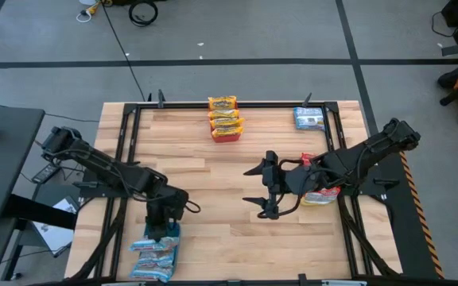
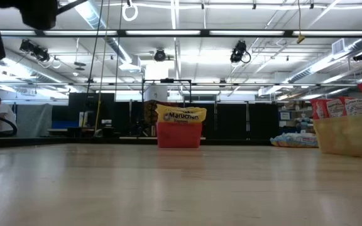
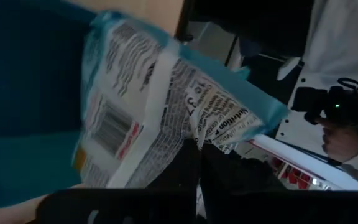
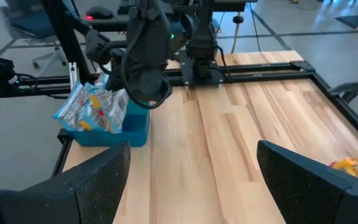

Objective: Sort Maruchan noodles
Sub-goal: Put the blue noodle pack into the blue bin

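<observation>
Maruchan noodles are grouped by colour on the counter (image 1: 213,175): yellow-orange packets (image 1: 225,117) at the far edge, blue packets (image 1: 156,253) in the blue tray (image 4: 132,127) at the near left corner, red packets (image 2: 346,107) under the right arm. The left gripper (image 1: 162,230) hangs over the blue tray, fingers (image 3: 188,165) clamped on a blue-edged packet (image 3: 166,118); judged step: depositing it. The right gripper (image 1: 262,189) waits mid-counter, fingers apart and empty; the next move calls for parting the left fingers, then lifting clear.
</observation>
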Tool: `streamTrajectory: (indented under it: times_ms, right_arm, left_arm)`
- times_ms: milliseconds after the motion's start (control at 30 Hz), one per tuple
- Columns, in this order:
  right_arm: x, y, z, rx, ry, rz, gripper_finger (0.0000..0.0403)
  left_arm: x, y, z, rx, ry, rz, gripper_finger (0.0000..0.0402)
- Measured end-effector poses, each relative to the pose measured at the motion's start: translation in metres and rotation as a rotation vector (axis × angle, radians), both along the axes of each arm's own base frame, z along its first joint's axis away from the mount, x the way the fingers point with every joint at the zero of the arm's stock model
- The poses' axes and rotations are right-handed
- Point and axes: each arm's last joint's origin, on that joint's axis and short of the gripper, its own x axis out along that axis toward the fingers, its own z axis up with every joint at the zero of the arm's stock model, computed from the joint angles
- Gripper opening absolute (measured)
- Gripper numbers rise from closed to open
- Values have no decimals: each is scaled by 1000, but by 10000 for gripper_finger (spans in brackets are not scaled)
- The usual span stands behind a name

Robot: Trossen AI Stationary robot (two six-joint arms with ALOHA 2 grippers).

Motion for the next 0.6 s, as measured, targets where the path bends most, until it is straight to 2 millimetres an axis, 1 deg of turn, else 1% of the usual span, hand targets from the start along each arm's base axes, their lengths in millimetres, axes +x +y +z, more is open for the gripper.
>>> streamTrajectory:
  times_ms: [100, 200, 267, 367, 433, 600]
  right_arm:
    - [-1, 1, -1, 19, 9, -7, 354]
    - [-1, 1, -1, 31, 10, -12, 354]
    - [-1, 1, -1, 36, 10, -14, 354]
    - [-1, 1, -2, 35, 18, -16, 354]
    - [-2, 1, -3, 31, 27, -16, 354]
    - [-3, 0, -6, 23, 60, -21, 354]
  left_arm:
    - [-4, 2, -10, 12, 22, -2, 6]
    - [-3, 1, -17, -13, -24, -3, 6]
    - [-4, 1, -23, -16, -22, 2, 6]
    - [-9, 4, -32, -7, 31, 20, 6]
    - [-14, 5, -37, -15, 103, 26, 6]
    - [-16, 2, -36, -74, 166, 4, 6]
